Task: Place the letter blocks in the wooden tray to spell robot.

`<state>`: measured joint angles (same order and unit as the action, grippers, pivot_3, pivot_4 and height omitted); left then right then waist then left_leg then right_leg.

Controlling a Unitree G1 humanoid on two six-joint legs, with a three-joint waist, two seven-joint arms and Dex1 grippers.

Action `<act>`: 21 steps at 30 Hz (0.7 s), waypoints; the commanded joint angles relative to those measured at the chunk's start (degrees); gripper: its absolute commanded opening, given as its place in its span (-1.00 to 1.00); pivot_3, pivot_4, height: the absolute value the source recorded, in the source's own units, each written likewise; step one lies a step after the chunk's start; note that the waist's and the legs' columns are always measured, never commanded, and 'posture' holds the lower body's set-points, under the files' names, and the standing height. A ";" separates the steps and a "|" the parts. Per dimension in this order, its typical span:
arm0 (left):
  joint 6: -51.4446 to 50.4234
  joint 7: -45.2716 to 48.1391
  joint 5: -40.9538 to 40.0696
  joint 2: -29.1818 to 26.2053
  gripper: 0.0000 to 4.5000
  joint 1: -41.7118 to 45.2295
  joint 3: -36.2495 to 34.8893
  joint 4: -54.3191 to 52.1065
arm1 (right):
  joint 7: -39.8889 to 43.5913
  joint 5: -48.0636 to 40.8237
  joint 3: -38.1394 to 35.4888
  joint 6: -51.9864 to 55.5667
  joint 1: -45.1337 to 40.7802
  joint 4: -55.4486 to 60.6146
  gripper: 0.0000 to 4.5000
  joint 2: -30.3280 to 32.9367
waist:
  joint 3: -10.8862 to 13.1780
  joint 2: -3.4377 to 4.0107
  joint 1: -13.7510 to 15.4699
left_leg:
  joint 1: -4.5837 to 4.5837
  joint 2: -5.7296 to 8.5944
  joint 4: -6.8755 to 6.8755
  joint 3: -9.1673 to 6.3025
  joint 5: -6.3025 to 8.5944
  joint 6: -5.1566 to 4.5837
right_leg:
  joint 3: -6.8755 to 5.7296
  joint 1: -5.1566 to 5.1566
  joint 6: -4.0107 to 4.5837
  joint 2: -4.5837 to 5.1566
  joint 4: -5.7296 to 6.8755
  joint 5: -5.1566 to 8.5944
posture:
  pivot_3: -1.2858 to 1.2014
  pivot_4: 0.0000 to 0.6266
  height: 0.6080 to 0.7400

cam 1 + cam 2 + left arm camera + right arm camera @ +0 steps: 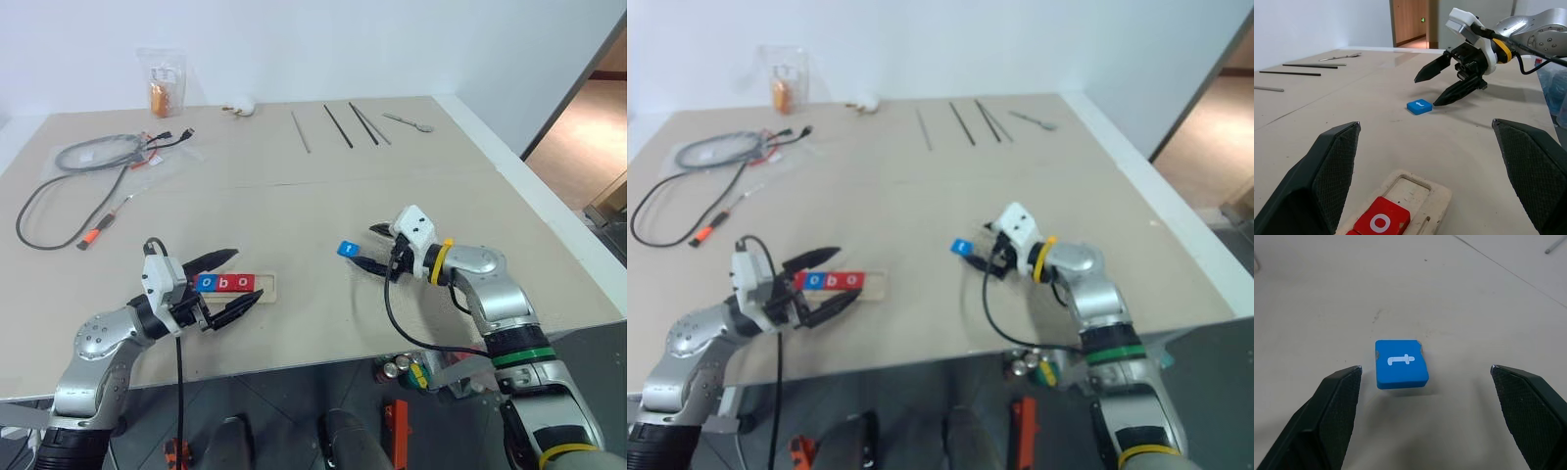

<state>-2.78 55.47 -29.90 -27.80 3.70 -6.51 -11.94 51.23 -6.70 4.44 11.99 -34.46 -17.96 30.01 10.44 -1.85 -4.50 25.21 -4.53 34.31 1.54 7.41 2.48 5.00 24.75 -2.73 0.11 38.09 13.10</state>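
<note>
The wooden tray lies near the table's front edge and holds four red and blue letter blocks in a row, the last three reading o, b, o. My left gripper is open, held well above the table, touching nothing. The left wrist view has the tray's bare end and a red o block. A blue t block lies flat on the table to the right of the tray. My right gripper is open and low, its fingertips just short of the t block, not gripping it.
At the back of the table lie thin dark rods and a spoon. At the back left are a coiled cable, an orange-handled screwdriver and a clear bag. The table's right edge runs close behind my right arm.
</note>
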 commanded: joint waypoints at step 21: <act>1.43 -0.22 -0.04 -0.14 1.00 -0.09 -0.74 -0.51 | 4.84 -1.59 0.80 -2.48 -4.76 -8.93 0.94 -3.80 | 0.00 0.00 -0.01 | 0.03 -0.01 0.00 0.00 0.00 0.00 | -0.01 0.03 0.00 -0.02 0.01 -0.01 | 0.03 -0.52 1.00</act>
<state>-2.44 55.43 -29.79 -27.80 3.67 -6.49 -11.42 55.25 -7.74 5.69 10.43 -37.35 -27.34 26.36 10.44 -1.85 -4.51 25.24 -4.54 34.32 1.53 7.41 2.48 4.99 24.78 -2.73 0.08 38.11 13.08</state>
